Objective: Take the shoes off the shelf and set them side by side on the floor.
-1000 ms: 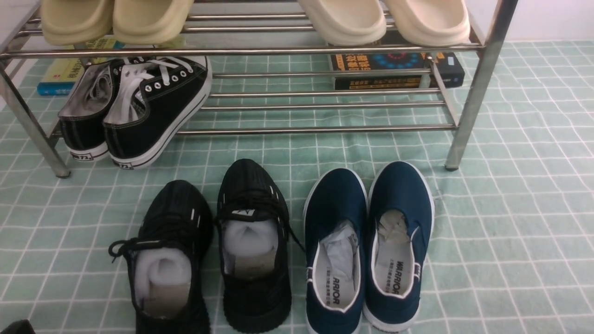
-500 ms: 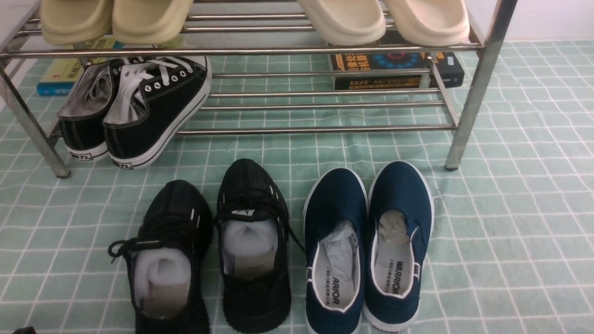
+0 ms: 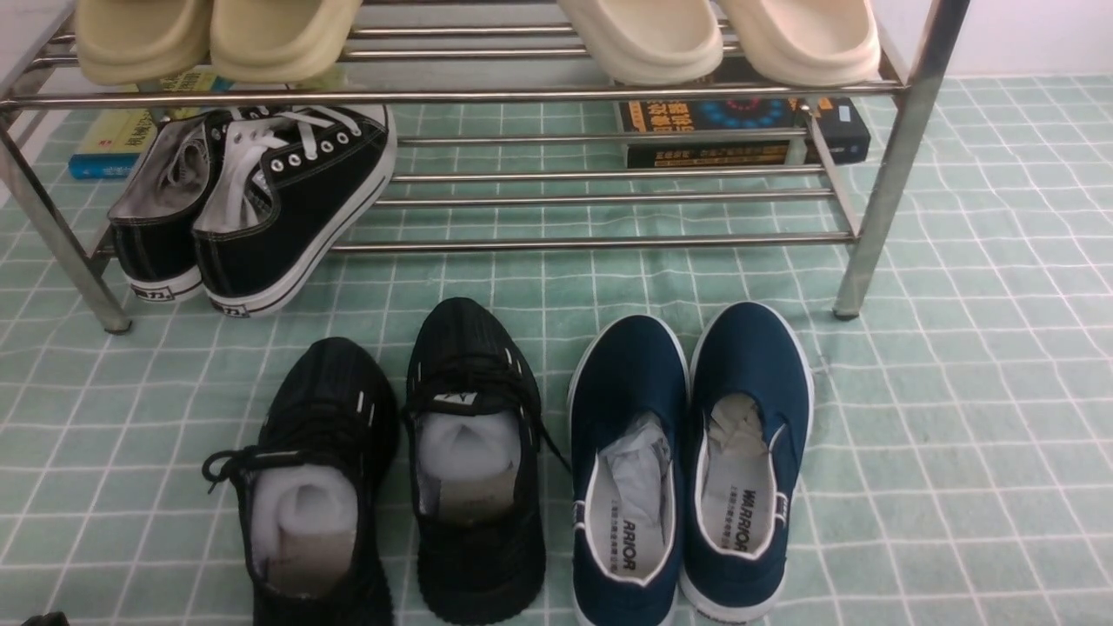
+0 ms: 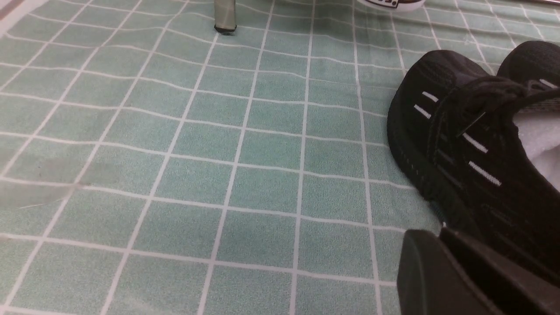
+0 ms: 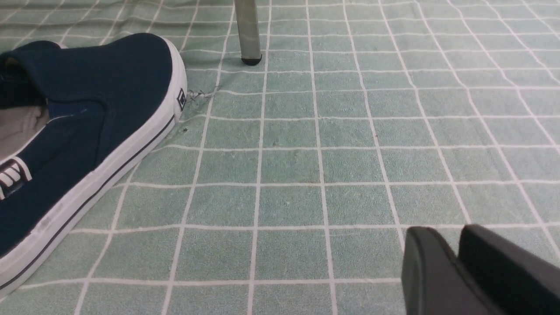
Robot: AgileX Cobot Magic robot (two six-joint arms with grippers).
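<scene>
- Shoes come first: the black knit pair (image 3: 396,461) and the navy slip-on pair (image 3: 687,461) both stand on the floor (image 3: 956,435), near side of the shelf (image 3: 609,174), toes pointing far, long axes running near-to-far, the two pairs close beside each other.
- Left gripper (image 4: 442,271) sits just left of the black pair's left shoe; right gripper (image 5: 455,271) lies right of the navy pair, apart from it (each arm nearer its own pair).
- Neither claw has hold of anything; both dark finger blocks of each show, the left jaws nearly shut, but how wide the right jaws stand I cannot tell.
- Front view alone shows all four shoes in a row and the black canvas sneakers (image 3: 252,209) on the lower tier; wrist views alone show the claws.
- Judging by this, placement looks done.
</scene>
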